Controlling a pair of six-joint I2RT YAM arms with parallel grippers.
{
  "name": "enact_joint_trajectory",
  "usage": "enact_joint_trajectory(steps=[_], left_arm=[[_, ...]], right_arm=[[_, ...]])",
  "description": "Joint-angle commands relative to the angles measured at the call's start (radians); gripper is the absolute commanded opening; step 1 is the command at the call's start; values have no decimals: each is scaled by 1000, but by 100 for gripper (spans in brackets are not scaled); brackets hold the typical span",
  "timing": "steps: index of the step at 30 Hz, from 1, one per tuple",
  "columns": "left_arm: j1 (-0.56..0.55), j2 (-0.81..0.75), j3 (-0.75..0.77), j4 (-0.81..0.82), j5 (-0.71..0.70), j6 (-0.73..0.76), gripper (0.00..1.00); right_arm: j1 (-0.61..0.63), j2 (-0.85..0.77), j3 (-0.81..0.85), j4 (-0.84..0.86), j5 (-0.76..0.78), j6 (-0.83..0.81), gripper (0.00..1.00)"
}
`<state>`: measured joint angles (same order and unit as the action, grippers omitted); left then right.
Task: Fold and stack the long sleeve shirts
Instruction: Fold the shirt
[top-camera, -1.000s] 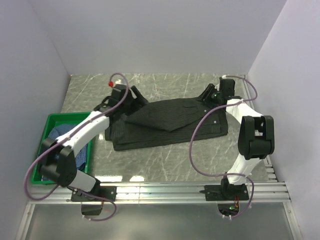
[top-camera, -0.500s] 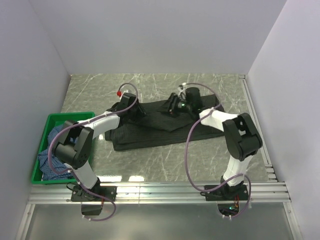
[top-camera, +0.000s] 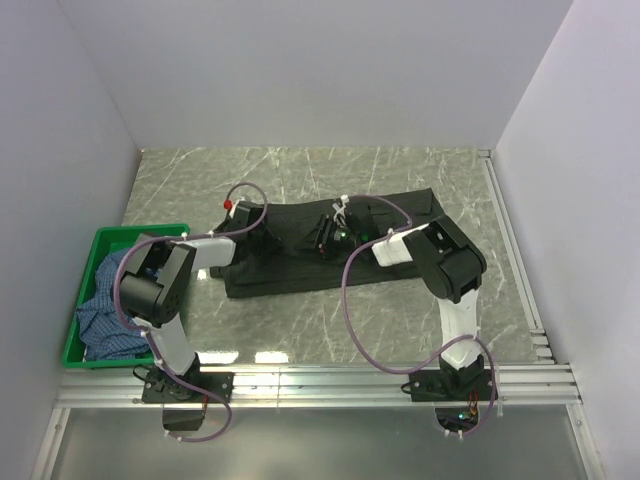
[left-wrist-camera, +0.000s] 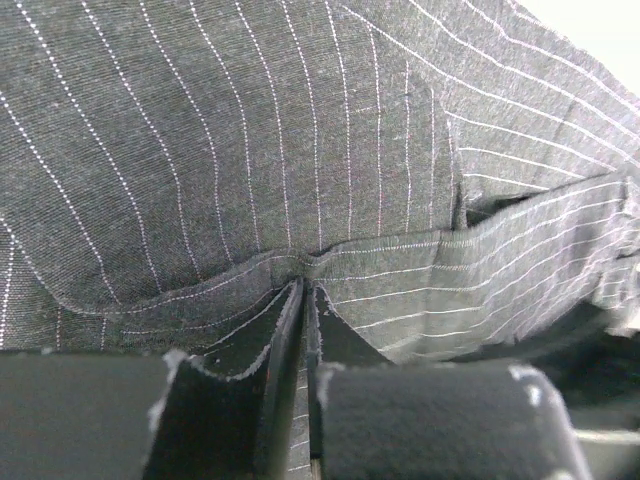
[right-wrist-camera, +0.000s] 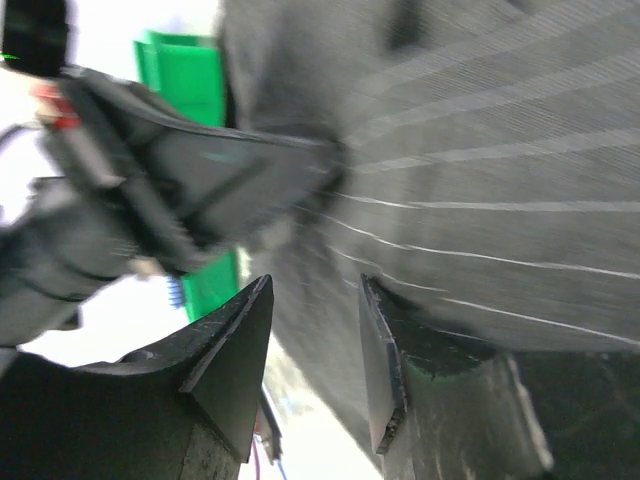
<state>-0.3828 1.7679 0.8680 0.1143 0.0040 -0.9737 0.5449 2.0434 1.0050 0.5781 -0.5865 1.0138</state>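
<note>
black pinstripe shirt (top-camera: 290, 272) lies spread across the middle of the grey marbled tabletop (top-camera: 330, 168), partly folded, with a flap doubled over on top near its far edge. both arms reach in over it and meet near its far middle.

left hand (top-camera: 265, 230) sits at the shirt's far-left part. in the left wrist view its fingers (left-wrist-camera: 250, 390) are almost together, with only a thin slit between them, and a hemmed fold of the pinstripe cloth puckers right at the tips, so it is clamped on that edge of the black shirt.

right hand (top-camera: 322, 238) is low over the shirt centre, just right of the left hand and close to it. the right wrist view is blurred: its fingers (right-wrist-camera: 235, 350) stand partly apart, striped cloth fills the frame to the right and lies against the right finger. cannot tell if it is gripping cloth or just apart.

blue check shirt (top-camera: 105, 312) is bunched in the green crate (top-camera: 122, 233) at the tabletop's left side, well apart from the black one. the crate also shows as a green patch in the right wrist view.
</note>
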Motion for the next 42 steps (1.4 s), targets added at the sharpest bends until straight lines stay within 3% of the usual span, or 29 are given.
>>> enact_joint_trajectory(steps=[1,11,14,18,23,25,27,32,42], left_arm=[[22,18,-46,1,-13,-13,14],[79,27,-95,16,14,-28,14],[84,21,-83,7,13,-19,15],[85,-22,-38,-33,13,19,21],[82,-160,60,-165,-1,78,54],[71,-232,89,-220,-60,90,72],[58,-271,129,-306,-99,93,84],[28,-343,99,-427,-133,37,85],[27,-274,-26,-381,-79,16,77]], right_arm=[[-7,15,-34,78,19,-7,47],[-152,-57,-316,190,8,-32,46],[-190,-129,-355,132,14,-81,46],[-209,-270,-353,-86,77,-184,46],[-211,-489,-237,-453,252,-365,46],[-206,-541,-153,-640,386,-440,47],[-204,-545,-93,-803,477,-486,46],[-201,-460,58,-994,700,-557,45],[-171,-342,87,-1070,695,-581,45]])
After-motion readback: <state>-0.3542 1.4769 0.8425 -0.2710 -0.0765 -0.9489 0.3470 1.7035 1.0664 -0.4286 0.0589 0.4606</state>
